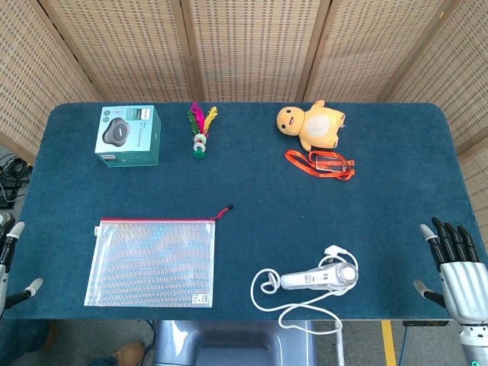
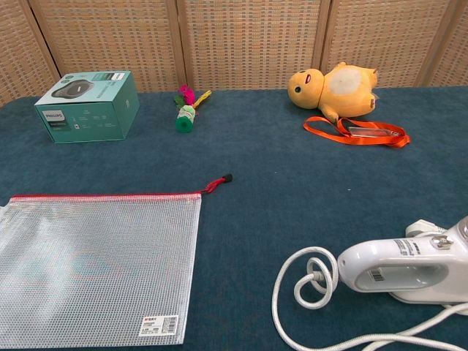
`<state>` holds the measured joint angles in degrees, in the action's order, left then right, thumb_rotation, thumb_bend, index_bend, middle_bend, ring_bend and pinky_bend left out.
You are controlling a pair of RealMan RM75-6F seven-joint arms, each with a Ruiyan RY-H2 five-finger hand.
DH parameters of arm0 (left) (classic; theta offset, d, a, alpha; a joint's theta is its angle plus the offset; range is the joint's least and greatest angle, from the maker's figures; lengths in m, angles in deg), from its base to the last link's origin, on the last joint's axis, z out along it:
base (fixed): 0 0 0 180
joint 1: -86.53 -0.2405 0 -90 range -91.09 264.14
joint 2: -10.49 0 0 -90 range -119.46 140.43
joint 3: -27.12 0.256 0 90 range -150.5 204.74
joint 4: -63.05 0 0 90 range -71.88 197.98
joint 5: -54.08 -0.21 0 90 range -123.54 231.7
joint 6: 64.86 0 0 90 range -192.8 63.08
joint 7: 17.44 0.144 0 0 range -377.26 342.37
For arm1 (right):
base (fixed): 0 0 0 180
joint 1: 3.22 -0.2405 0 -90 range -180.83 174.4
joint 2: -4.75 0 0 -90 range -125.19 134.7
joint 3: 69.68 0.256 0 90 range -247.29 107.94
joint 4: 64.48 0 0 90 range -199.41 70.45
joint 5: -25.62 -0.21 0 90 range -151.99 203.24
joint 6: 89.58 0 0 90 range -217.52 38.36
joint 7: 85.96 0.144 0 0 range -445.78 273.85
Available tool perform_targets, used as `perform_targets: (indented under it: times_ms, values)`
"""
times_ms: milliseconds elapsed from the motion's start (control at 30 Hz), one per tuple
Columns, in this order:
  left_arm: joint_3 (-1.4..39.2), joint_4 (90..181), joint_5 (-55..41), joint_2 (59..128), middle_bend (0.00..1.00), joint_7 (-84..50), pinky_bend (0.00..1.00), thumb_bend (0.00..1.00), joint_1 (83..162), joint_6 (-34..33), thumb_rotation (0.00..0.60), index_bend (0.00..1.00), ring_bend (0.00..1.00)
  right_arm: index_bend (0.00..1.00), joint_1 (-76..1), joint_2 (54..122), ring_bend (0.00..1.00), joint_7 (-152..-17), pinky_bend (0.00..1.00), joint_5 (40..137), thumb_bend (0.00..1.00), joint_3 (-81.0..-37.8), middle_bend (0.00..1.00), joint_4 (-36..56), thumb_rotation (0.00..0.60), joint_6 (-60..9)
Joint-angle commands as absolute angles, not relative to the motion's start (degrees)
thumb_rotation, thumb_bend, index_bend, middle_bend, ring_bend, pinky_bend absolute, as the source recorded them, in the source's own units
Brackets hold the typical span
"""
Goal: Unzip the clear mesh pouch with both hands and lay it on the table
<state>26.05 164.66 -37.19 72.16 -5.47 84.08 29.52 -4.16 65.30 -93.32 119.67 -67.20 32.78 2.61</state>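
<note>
head view
pouch: clear mesh pouch [image 1: 151, 261] is lying flat on the bench [image 1: 252, 191], lower left of frame, well clear of both hands
long axis: running left-right; red zipper [image 1: 156, 221] along the top edge, pull tab [image 1: 224, 210] sitting at the upper right corner, so it looks zipped
left hand: left hand [image 1: 9, 263] is showing only partly at the far left edge, fingers apart, holding nothing; pouch lies just to its right, so it is the nearer hand
right hand: right hand [image 1: 455, 263] is hovering at the lower right edge, fingers spread, empty; the pull tab lies well to its left, with the white corded device [image 1: 316, 278] in between

chest view
pouch: filling the lower left of frame, zipper on the far edge, tab pointing right
hands: neither is showing here
</note>
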Motion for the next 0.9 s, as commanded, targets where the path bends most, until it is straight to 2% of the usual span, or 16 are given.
perform_targets:
  times_ms: [33,267,367,400,433,467,500,567,600,700,800,900]
  values:
    - [26.1,164.7,-37.3,72.1,0.00,-5.5,0.00,0.00,84.1,29.5,0.600,0.00,0.00,0.06,-4.2,65.3,0.00,-93.2,0.00,119.6,0.00,-67.2,0.00,32.7,0.600,2.5]
    - [25.9,164.7,-37.3,72.5,0.00,-4.9,0.00,0.00,85.0,28.1,0.600,0.00,0.00,0.06,-4.4,65.3,0.00,-93.2,0.00,119.4,0.00,-67.1,0.00,32.6,0.600,2.1]
    - [23.9,165.8,-35.1,73.6,0.00,-3.0,0.00,0.00,88.3,23.6,0.600,0.00,0.00,0.06,-4.7,65.6,0.00,-93.7,0.00,118.8,0.00,-66.9,0.00,32.5,0.600,1.5]
    - [22.7,166.6,-33.9,74.0,0.03,-1.8,0.03,0.00,90.1,21.5,0.600,0.00,0.03,0.06,-4.8,65.7,0.00,-94.1,0.00,118.5,0.00,-66.8,0.00,32.4,0.600,1.2]
    - [21.5,167.2,-33.1,74.5,0.09,-1.0,0.10,0.00,91.7,19.9,0.600,0.00,0.10,0.06,-4.9,65.8,0.00,-94.3,0.00,118.2,0.00,-66.7,0.00,32.4,0.600,1.0]
    - [20.4,167.8,-32.0,74.9,0.25,-0.2,0.26,0.00,93.4,17.9,0.600,0.00,0.26,0.06,-4.9,65.9,0.00,-94.5,0.00,117.9,0.00,-66.6,0.00,32.3,0.600,0.9]
    - [19.1,168.9,-30.1,75.4,0.46,1.0,0.49,0.00,95.9,14.6,0.600,0.00,0.47,0.06,-5.0,66.0,0.00,-94.7,0.00,117.6,0.00,-66.5,0.00,32.3,0.600,0.6]
    - [16.6,169.8,-27.1,76.4,0.73,3.7,0.79,0.00,100.0,9.8,0.600,0.00,0.73,0.06,-5.2,66.2,0.00,-95.0,0.00,117.1,0.00,-66.4,0.00,32.2,0.600,0.3]
    - [14.9,169.7,-24.8,77.6,0.83,5.8,0.89,0.00,102.8,7.1,0.600,0.04,0.82,0.06,-5.3,66.2,0.00,-95.2,0.00,116.9,0.00,-66.2,0.00,32.2,0.600,0.1]
    - [11.2,169.6,-15.7,80.9,0.96,11.3,1.00,0.00,109.9,-0.6,0.600,0.22,0.93,0.06,-5.5,66.6,0.00,-96.0,0.00,116.0,0.00,-65.9,0.00,31.9,0.600,-0.4]
    - [8.1,168.1,-4.7,84.9,1.00,17.6,1.00,0.00,117.1,-5.9,0.600,0.27,0.96,0.06,-5.8,67.0,0.00,-96.9,0.00,115.1,0.00,-65.6,0.00,31.4,0.600,-1.0]
    - [6.5,165.1,6.0,89.3,1.00,23.2,1.00,0.00,123.7,-8.4,0.600,0.30,0.97,0.06,-6.1,67.4,0.00,-97.2,0.00,114.1,0.00,-65.3,0.00,30.9,0.600,-1.6]
